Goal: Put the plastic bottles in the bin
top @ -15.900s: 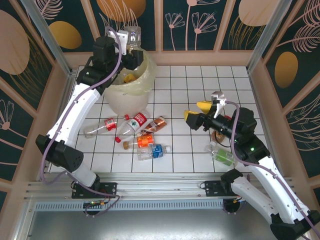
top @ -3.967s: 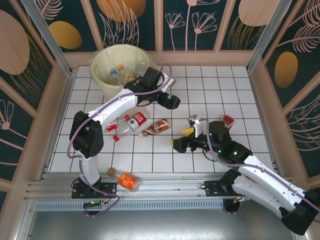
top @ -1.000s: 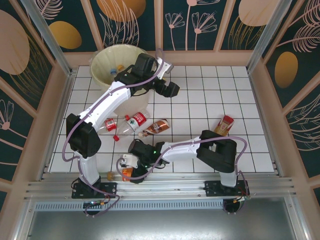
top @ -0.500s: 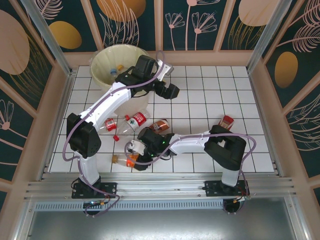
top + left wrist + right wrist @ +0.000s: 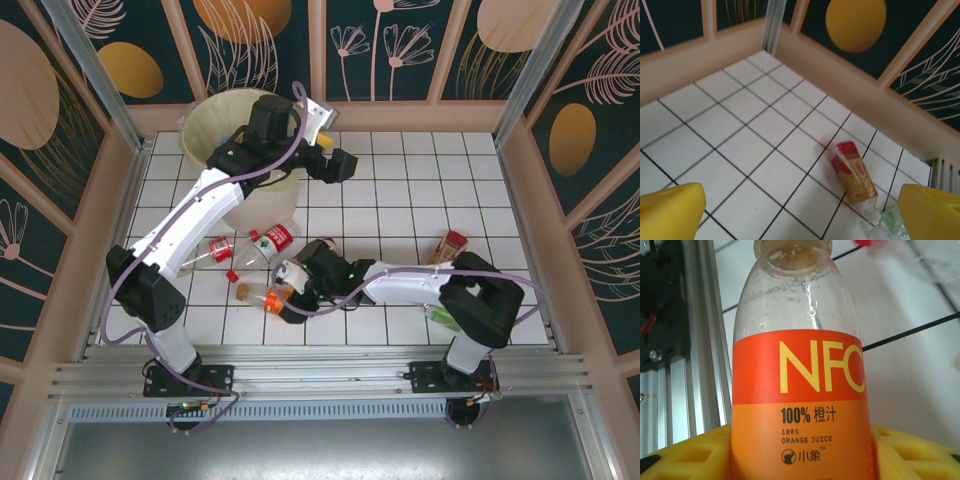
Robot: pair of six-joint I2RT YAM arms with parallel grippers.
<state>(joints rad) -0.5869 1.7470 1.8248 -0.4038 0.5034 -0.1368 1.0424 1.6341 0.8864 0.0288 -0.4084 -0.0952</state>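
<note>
While the tiled table carries everything, the bin stands at its far left corner, within reach of the left arm alone, so a bottle from the right side probably has to be brought nearer or passed across. That arm arches over the bin's right rim. The right arm lies low across the near tiles, stretched leftward towards the bottles.

Loose bottles lie on their sides: a red-labelled one and a smaller one near the table's middle left, and a red-and-orange bottle by the right wall, with a green one just beside it.

The orange-labelled bottle sits in the right gripper, clamped across its lower body between yellow pads, neck pointing away. Gripping the broad labelled part likely steadies a slick round shape.

The left gripper hangs past the bin over bare tiles, jaws spread wide and empty, seemingly ready to receive or pick.
</note>
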